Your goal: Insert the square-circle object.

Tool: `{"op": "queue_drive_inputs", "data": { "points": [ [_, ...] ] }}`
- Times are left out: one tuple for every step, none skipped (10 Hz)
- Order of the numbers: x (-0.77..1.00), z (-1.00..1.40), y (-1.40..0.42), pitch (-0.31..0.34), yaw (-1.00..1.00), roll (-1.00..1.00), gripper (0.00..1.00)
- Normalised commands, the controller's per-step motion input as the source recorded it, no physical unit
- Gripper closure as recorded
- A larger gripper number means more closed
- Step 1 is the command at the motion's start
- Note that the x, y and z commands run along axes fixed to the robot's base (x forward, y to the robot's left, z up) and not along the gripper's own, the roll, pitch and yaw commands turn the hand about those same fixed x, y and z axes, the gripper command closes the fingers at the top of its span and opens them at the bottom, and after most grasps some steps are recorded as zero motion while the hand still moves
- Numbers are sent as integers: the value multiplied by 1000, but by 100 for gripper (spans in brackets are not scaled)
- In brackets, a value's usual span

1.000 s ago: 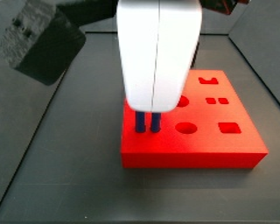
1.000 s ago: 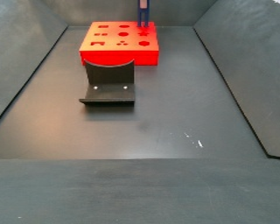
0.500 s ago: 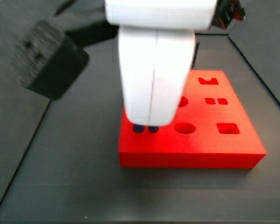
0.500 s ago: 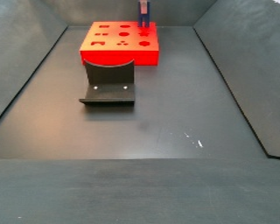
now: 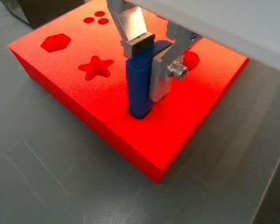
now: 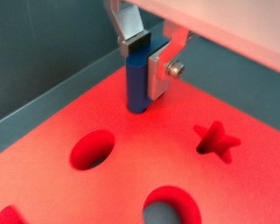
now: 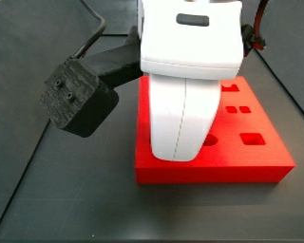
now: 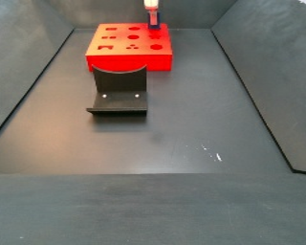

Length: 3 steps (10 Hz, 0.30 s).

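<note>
The square-circle object (image 5: 137,86) is a slim blue bar standing upright on the flat red board (image 5: 73,87); its lower end sits in the board's surface near one edge. My gripper (image 5: 149,61) is shut on its upper part, with silver fingers (image 5: 166,77) on both sides. It shows the same way in a wrist view (image 6: 136,83), with the board (image 6: 236,188) below. In a side view my white gripper (image 7: 180,142) is low over the board (image 7: 250,157) and hides the bar. In a side view the gripper (image 8: 153,10) is at the board's (image 8: 123,59) far right corner.
The dark fixture (image 8: 118,96) stands on the floor just in front of the board. Star, hexagon and round cut-outs (image 5: 97,66) lie open beside the bar. A black camera block (image 7: 76,97) hangs beside my hand. Grey walls enclose the floor.
My gripper has moved down with the blue bar. The two prongs seen above the board earlier are now hidden behind the gripper body, which is down at the board.
</note>
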Motion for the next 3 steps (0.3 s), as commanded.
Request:
{"op": "queue_drive_inputs", "data": {
  "points": [
    [0, -514, 0, 81, 0, 166, 100],
    [0, 0, 0, -4, 0, 0, 100],
    [0, 0, 0, 0, 0, 0, 100]
  ]
}}
